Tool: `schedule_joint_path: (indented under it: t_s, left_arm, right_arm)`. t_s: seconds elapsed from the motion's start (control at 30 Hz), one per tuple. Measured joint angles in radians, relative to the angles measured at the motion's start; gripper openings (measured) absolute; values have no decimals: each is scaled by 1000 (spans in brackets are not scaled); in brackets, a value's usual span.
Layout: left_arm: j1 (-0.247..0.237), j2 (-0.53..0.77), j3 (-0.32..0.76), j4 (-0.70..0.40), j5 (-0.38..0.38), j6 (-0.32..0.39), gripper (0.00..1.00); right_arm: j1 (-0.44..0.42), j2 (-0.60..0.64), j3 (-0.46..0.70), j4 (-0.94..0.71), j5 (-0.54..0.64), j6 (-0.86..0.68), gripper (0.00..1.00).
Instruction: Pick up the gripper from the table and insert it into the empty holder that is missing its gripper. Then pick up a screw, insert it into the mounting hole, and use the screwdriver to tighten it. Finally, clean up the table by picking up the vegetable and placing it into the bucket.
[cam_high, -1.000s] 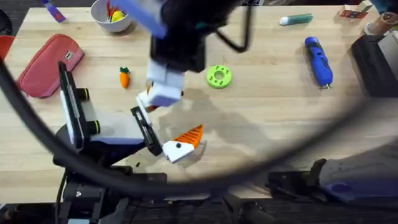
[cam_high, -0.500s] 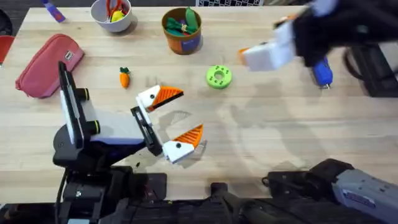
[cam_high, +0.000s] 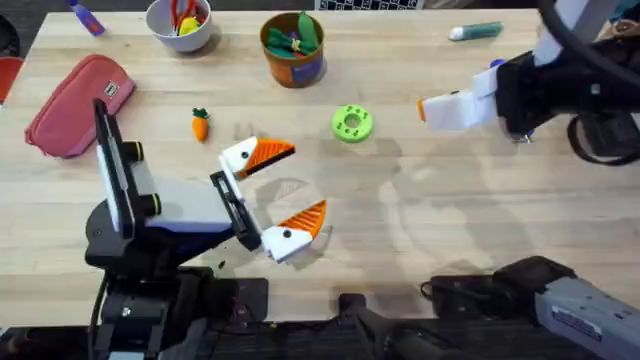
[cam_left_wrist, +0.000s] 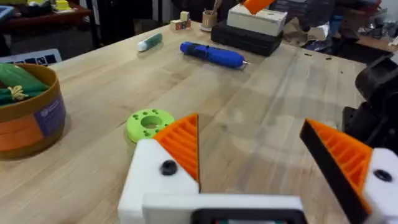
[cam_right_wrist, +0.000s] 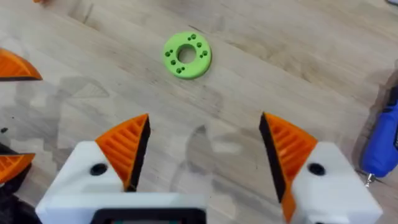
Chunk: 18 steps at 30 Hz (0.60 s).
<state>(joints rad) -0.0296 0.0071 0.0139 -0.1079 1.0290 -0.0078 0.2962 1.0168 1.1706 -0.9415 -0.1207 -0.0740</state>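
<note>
Overhead: right gripper (cam_high: 425, 108) hovering beside screwdriver (cam_high: 512, 97), carrot (cam_high: 200, 124) lying far away, near left gripper (cam_high: 283, 187). Left wrist: fingers standing wide, empty. Right wrist: fingers wide, empty; careless approach risking screwdriver (cam_right_wrist: 379, 144) getting pushed, rolling off table (cam_right_wrist: 249, 74).

The middle of the tabletop (cam_high: 420, 215) lies bare from the left end effector (cam_high: 285, 195) across to the right edge. The green ring (cam_high: 351, 123) sits alone near its centre. The right end effector (cam_high: 432, 110) hangs just beside the screwdriver (cam_high: 497, 68). The bucket (cam_high: 294, 48), white bowl (cam_high: 180, 24) and vegetable (cam_high: 200, 124) line the far-left part.
</note>
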Motion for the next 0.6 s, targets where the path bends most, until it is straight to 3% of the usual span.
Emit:
schedule_joint_path:
  t_s: [0.53,0.57,0.6]
  left_arm:
    - [0,0,0,0,0,0,999]
    - [0,0,0,0,0,0,989]
    - [0,0,0,0,0,-2,895]
  right_arm:
    - [0,26,0,-11,0,0,992]
    - [0,26,0,-13,0,0,993]
    - [0,26,0,-16,0,0,993]
